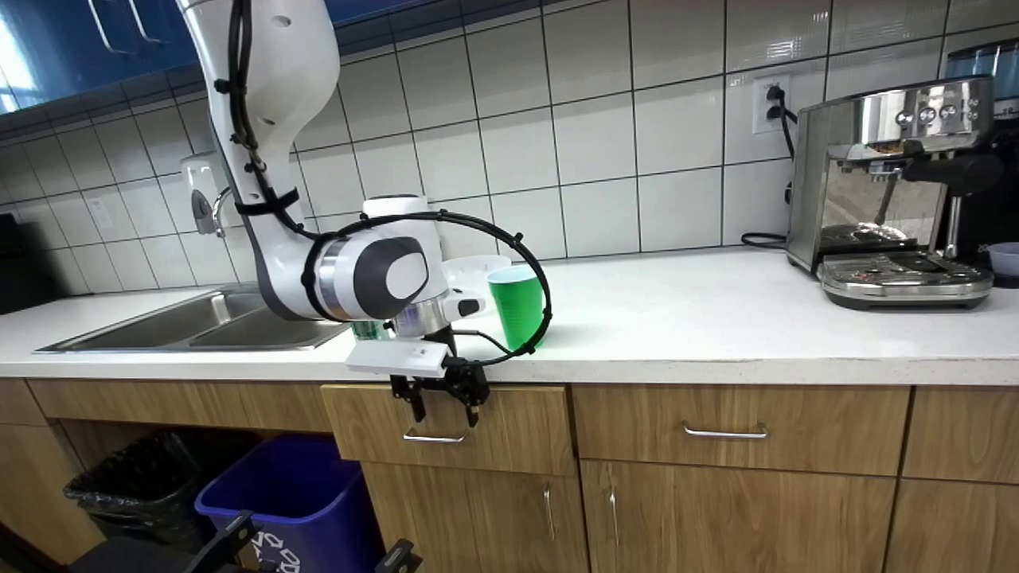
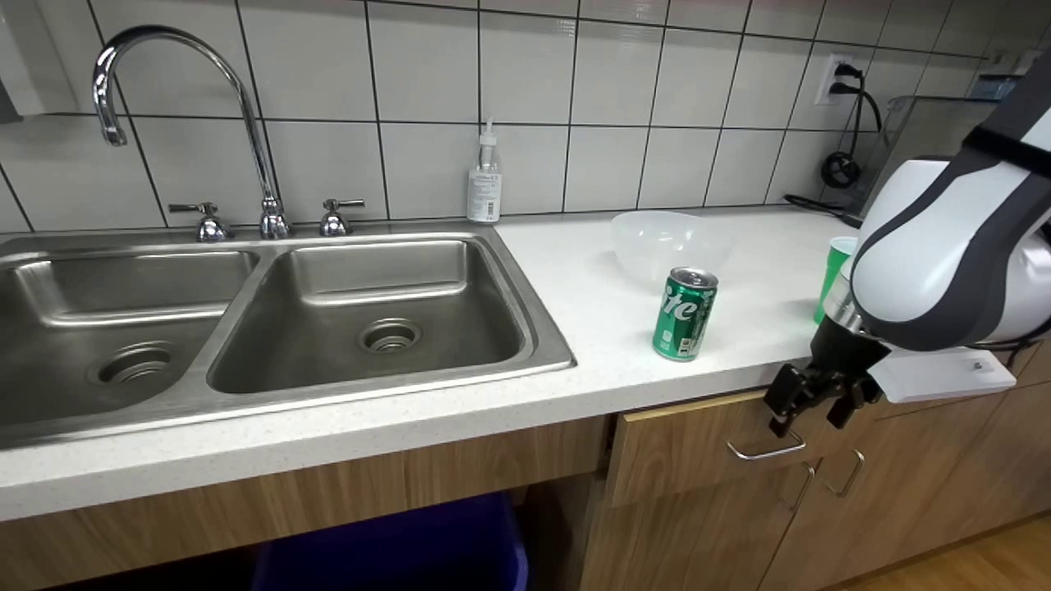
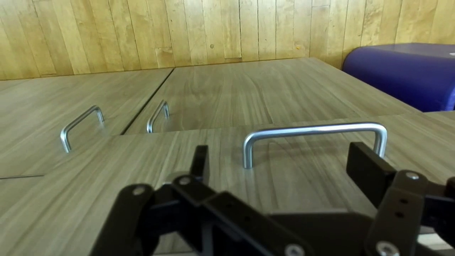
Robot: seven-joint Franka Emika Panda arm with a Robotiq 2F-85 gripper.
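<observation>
My gripper (image 1: 446,415) points down in front of a wooden drawer (image 1: 521,426), its black fingers spread open with nothing between them. Just below the fingertips is the drawer's silver bar handle (image 2: 768,454). In the wrist view the handle (image 3: 312,131) lies ahead of the gripper (image 3: 279,153), shifted toward the right finger; whether that finger touches it I cannot tell. The drawer front (image 2: 681,468) stands slightly out from the cabinet. On the counter above are a green can (image 2: 684,320), a clear bowl (image 2: 657,246) and a green cup (image 1: 517,306) beside the arm.
The counter's front edge (image 1: 716,372) runs just behind the wrist. A double steel sink (image 2: 394,287) lies to one side, an espresso machine (image 1: 892,199) to the other. Below stand a blue bin (image 1: 294,485) and a black-lined bin (image 1: 151,485). Cabinet door handles (image 3: 158,115) stick out nearby.
</observation>
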